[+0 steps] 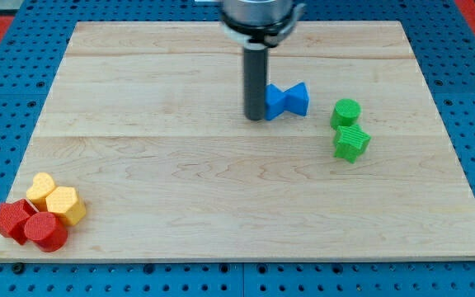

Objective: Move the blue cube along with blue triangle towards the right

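Observation:
A blue cube (pixel 276 101) and a blue triangle (pixel 298 98) lie touching each other in the upper middle of the wooden board (pixel 221 190), the triangle on the right. My tip (pixel 256 118) is at the cube's left side, touching or almost touching it. The dark rod comes down from the top of the view and hides the cube's left edge.
A green cylinder (pixel 345 111) and a green star-shaped block (pixel 351 143) sit to the right of the blue blocks. Two yellow blocks (pixel 56 199) and two red blocks (pixel 30 225) are clustered at the board's bottom left corner. Blue pegboard surrounds the board.

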Robot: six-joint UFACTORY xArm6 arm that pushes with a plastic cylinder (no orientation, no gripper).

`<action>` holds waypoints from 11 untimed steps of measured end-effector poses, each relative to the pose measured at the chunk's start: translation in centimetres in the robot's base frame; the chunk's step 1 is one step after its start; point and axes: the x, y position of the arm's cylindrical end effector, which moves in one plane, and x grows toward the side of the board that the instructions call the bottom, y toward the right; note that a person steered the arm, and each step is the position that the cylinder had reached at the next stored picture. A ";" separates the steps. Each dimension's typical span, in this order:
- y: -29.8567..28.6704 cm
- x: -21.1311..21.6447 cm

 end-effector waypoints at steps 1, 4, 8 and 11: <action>3.2 -0.5; -5.1 -1.9; 5.1 -5.0; 3.1 -4.1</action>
